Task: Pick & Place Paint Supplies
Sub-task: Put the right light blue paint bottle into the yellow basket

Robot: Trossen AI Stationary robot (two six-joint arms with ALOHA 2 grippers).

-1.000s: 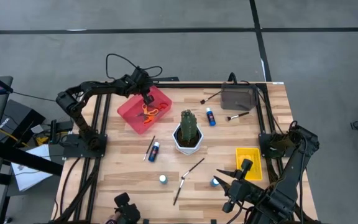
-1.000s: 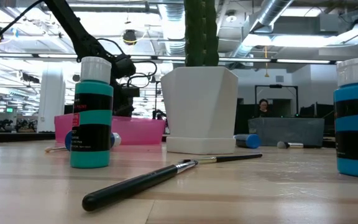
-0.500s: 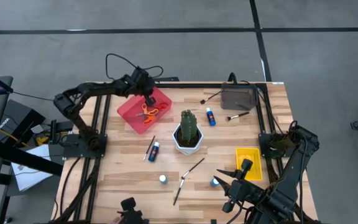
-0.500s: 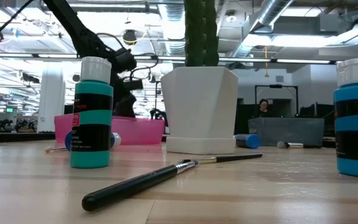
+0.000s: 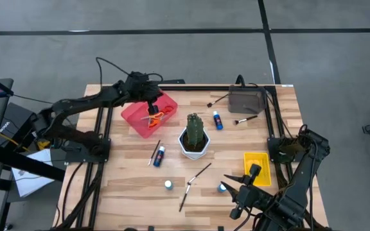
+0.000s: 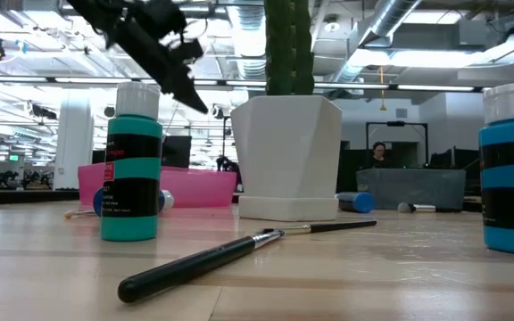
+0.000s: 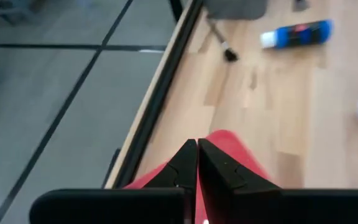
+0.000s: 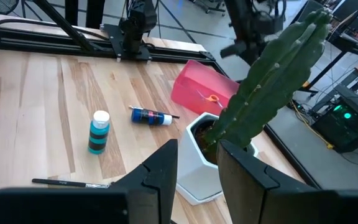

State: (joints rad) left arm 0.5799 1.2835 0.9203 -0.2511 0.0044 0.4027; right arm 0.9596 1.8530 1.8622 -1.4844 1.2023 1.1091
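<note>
My left gripper (image 5: 153, 103) (image 6: 200, 103) (image 7: 197, 163) is shut and empty, hanging above the red tray (image 5: 137, 115) (image 7: 232, 152). Orange-handled scissors (image 5: 154, 118) lie flat in that tray. My right gripper (image 5: 232, 185) (image 8: 197, 171) waits open near the table's front edge, right of centre, with nothing between its fingers. Two capped paint bottles stand upright (image 5: 169, 185) (image 5: 222, 188), and two lie on their sides (image 5: 158, 156) (image 5: 218, 120). Thin dark brushes lie flat on the wood (image 5: 194, 183) (image 5: 155, 151) (image 5: 245, 119) (image 5: 218, 99).
A green cactus in a white pot (image 5: 194, 136) (image 8: 272, 81) stands mid-table between the tray and my right gripper. A grey box (image 5: 246, 100) sits at the far right. A yellow bin (image 5: 257, 168) sits near the right edge. A person shows in the room behind (image 6: 377, 153).
My left gripper has risen well clear of the red tray and tipped nearer to level, staying shut. The scissors have stayed lying in the tray.
</note>
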